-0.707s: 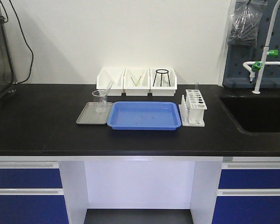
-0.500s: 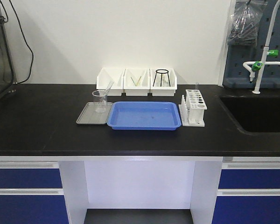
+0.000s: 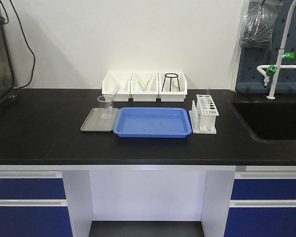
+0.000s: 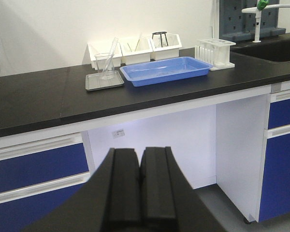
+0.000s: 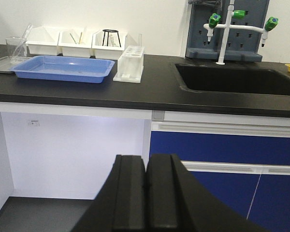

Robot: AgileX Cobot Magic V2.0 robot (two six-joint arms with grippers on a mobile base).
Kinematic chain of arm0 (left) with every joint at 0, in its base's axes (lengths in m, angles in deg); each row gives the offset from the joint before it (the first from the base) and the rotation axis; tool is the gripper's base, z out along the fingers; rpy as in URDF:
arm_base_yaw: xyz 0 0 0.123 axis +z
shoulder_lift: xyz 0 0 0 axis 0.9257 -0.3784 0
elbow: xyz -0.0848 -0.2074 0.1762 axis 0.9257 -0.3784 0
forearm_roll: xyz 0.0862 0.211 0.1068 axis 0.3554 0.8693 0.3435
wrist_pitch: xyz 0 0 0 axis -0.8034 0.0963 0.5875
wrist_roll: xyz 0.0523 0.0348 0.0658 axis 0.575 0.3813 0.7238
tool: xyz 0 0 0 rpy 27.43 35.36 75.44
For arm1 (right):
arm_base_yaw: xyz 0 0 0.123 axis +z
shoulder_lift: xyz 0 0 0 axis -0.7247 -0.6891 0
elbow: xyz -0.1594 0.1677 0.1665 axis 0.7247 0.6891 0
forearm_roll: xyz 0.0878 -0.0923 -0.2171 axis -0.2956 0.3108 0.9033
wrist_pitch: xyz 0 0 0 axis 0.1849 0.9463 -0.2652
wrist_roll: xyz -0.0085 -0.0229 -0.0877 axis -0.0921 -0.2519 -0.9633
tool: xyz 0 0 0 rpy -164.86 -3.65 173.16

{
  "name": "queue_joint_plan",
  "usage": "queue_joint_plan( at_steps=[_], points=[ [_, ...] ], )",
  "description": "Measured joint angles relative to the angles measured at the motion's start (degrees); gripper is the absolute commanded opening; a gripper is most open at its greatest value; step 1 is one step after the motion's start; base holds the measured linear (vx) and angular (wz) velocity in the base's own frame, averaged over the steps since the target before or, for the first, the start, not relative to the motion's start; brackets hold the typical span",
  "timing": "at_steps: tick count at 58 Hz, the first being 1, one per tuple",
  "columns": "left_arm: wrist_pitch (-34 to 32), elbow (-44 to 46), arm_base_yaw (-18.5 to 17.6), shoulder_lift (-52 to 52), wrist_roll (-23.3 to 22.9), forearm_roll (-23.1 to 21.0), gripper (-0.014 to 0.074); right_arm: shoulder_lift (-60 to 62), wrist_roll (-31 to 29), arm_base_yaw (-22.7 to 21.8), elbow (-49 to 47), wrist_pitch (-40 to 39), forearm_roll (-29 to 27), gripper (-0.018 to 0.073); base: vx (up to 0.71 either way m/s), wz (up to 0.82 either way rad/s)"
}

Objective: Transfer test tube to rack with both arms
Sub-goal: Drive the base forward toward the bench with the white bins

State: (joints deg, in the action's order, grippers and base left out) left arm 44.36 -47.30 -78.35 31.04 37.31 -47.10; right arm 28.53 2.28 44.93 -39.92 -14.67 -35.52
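Left gripper (image 4: 140, 162) and right gripper (image 5: 146, 166) each show us black fingers pressed flat together with nothing between them. Both hang low in front of the bench, well apart from everything on it.

We see a long black countertop (image 3: 39, 133) over white and blue cabinets, with a sunken sink (image 3: 276, 121) at its right end. Near the middle of the counter lies a blue tray (image 3: 152, 134). A smaller grey tray (image 3: 91, 126) sits just beside it on the left, their edges touching or nearly so; we cannot tell which. Behind the two trays stand three white bins (image 3: 145, 95) in a row against the wall.

Just beside the blue tray's right end stands the white rack (image 3: 207, 121), its holed top plate facing up and its pegs along the left side. On the grey tray stands a clear beaker (image 3: 106, 109), upright. The test tube (image 3: 115, 91) leans inside that beaker, its upper end tilted toward the bins, well apart from the rack.
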Motion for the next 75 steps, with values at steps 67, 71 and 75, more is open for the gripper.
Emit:
queue_joint_plan(
  at_steps=[67,71,75],
  points=[
    [0.0,0.0,0.0,0.0,0.0,0.0,-0.0007,0.0,-0.04,0.0,0.0,0.0,0.0,-0.0011,0.19,-0.02],
    [0.0,0.0,0.0,0.0,0.0,0.0,-0.0007,0.0,-0.04,0.0,0.0,0.0,0.0,-0.0011,0.38,-0.01],
    [0.0,0.0,0.0,0.0,0.0,0.0,-0.0007,0.0,-0.04,0.0,0.0,0.0,0.0,-0.0011,0.4,0.02]
  ],
)
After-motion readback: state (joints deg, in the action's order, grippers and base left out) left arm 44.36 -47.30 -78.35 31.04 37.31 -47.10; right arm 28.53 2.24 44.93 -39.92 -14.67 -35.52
